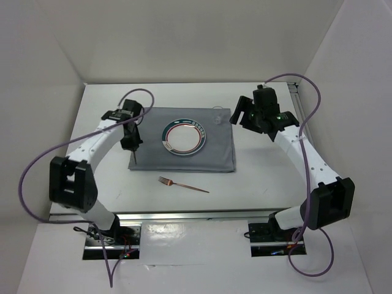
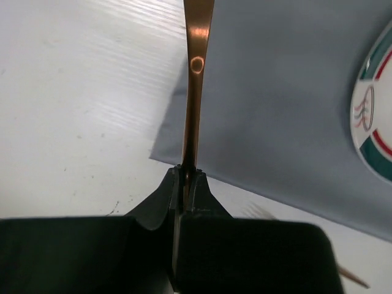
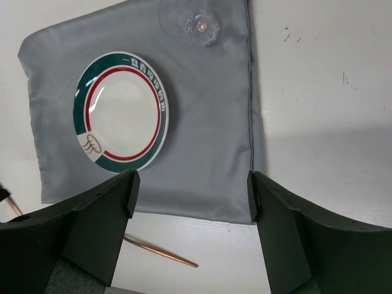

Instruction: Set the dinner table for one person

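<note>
My left gripper (image 1: 133, 146) is shut on a thin copper utensil (image 2: 196, 79), which points down over the left edge of the grey mat (image 1: 184, 160). The utensil's far end runs out of the left wrist view, so its kind is unclear. A white plate (image 1: 184, 136) with a green and red rim lies in the middle of the mat. A clear glass (image 1: 218, 116) stands at the mat's back right corner. On the white dinner table (image 1: 263, 177), just in front of the mat, lies a copper fork (image 1: 182, 184). My right gripper (image 1: 242, 114) hangs open above the mat's right side, holding nothing.
An aluminium rail (image 1: 196, 215) runs along the table's near edge, with both arm bases below it. White walls close in the back and sides. In the right wrist view the fork's handle (image 3: 162, 252) shows below the mat's front edge (image 3: 184, 211).
</note>
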`<state>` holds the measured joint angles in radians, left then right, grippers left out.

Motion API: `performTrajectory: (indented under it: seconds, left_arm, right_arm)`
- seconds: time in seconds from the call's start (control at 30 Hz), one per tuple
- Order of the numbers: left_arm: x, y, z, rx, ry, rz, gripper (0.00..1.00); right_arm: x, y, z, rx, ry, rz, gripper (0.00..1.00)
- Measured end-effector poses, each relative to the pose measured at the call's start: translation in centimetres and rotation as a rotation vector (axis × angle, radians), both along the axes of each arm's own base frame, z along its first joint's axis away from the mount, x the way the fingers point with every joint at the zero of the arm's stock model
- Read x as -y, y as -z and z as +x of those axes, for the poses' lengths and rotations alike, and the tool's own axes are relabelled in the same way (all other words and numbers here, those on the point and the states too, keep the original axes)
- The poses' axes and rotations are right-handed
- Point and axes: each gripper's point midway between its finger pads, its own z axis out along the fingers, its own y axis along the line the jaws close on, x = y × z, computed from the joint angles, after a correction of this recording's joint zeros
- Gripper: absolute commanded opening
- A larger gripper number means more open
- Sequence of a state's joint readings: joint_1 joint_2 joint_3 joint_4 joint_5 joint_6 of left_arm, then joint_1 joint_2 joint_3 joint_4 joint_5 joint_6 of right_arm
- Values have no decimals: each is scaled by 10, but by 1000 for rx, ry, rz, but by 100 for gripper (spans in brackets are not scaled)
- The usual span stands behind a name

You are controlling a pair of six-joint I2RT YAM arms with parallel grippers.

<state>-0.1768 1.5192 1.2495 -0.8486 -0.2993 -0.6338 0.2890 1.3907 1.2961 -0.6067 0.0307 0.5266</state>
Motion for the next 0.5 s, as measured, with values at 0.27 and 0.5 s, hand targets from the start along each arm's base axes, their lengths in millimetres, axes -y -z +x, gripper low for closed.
performTrajectory:
  seconds: [0.27,0.5]
  left_arm:
    - [70,37,38,-128,272,-24,0]
    - [82,56,65,-166,302,-3,0]
  right_arm:
    - [10,3,-18,-28,19,-13,83]
    - [22,18,-37,-74,37,-33,83]
